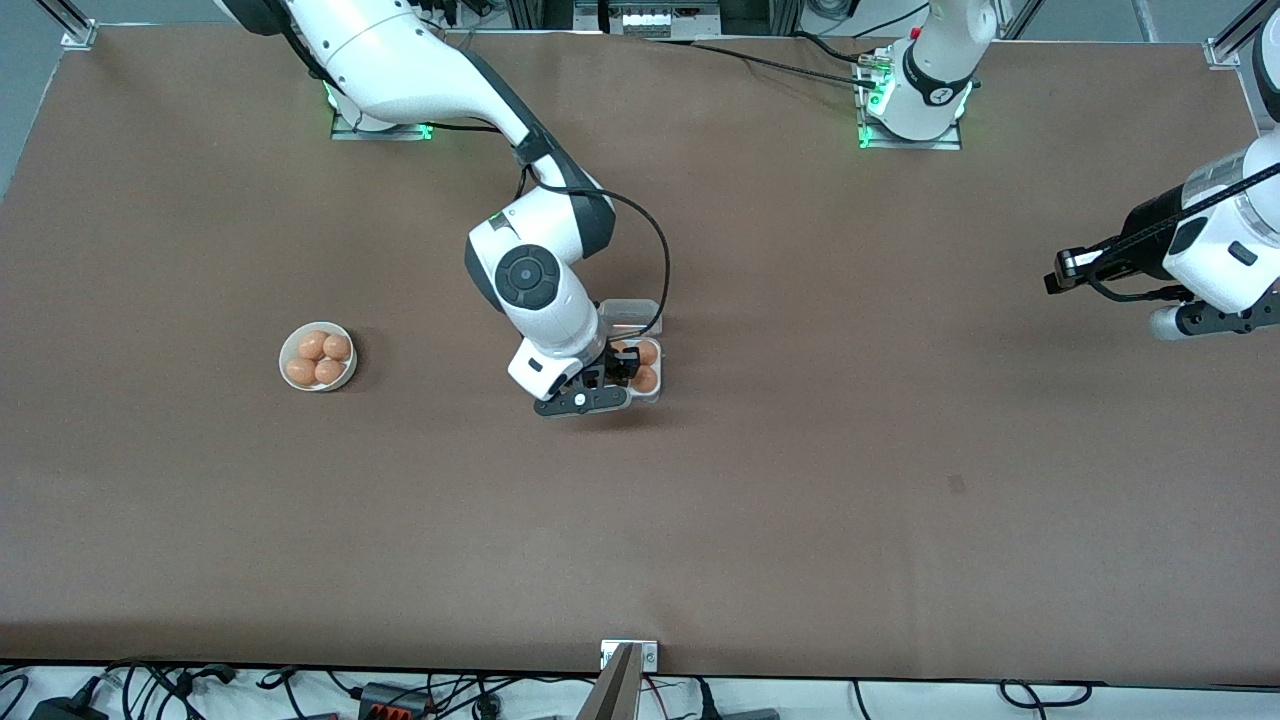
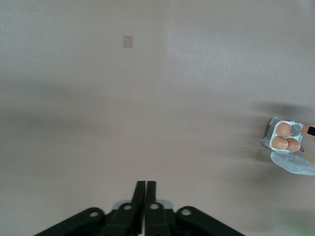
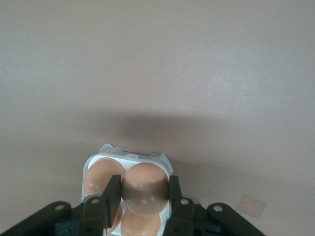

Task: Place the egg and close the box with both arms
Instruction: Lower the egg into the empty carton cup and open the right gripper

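The right claw grips an egg over the box, mid-desk. The left claw, pinched empty, waits over the desk's left-arm end.

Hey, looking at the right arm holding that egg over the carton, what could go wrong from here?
1. The right gripper holds an egg by its sides over the egg carton; three eggs already sit there, so a slightly off descent could knock it against them.
2. The open lid lies flat beside the cells, and the arm's cable hangs close above it and might snag it.
3. The left gripper waits, shut, toward its own end of the table, so nothing steadies the light carton.
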Robot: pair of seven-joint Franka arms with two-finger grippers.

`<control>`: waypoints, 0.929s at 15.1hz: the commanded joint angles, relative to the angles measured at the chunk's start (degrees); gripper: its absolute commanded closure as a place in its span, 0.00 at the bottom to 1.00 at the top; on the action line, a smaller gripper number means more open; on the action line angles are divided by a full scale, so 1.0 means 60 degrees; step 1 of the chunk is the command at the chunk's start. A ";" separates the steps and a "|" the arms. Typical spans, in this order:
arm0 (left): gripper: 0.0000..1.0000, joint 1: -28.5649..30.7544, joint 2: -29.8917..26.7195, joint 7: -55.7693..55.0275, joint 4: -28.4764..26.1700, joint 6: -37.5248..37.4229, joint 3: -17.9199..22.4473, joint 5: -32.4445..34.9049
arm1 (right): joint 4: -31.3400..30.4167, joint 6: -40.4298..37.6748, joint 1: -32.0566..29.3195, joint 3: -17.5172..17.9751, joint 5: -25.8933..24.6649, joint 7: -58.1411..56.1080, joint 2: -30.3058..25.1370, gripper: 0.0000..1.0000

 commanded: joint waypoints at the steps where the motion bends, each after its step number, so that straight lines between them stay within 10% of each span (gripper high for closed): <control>1: 1.00 0.0020 -0.0090 -0.0081 0.0104 -0.0191 -0.0055 0.0030 | 0.0066 0.0456 0.0223 -0.0113 -0.0182 0.0265 0.0247 0.95; 5: 0.99 0.0034 -0.0090 -0.0067 0.0104 -0.0191 -0.0055 0.0016 | -0.0080 0.0413 0.0208 -0.0113 -0.0211 0.0236 0.0277 0.85; 6: 0.99 0.0035 -0.0090 -0.0067 0.0104 -0.0191 -0.0041 0.0030 | -0.0080 0.0383 0.0194 -0.0128 -0.0197 0.0250 0.0262 0.30; 7: 0.99 0.0035 -0.0090 -0.0052 0.0104 -0.0191 -0.0055 0.0030 | -0.0080 0.0311 0.0223 -0.0215 -0.0197 0.0482 0.0190 0.00; 14: 0.99 -0.0009 -0.0090 -0.0154 0.0119 -0.0191 -0.0142 0.0030 | 0.1046 -0.3040 0.0121 -0.0815 -0.0211 0.1246 -0.1068 0.00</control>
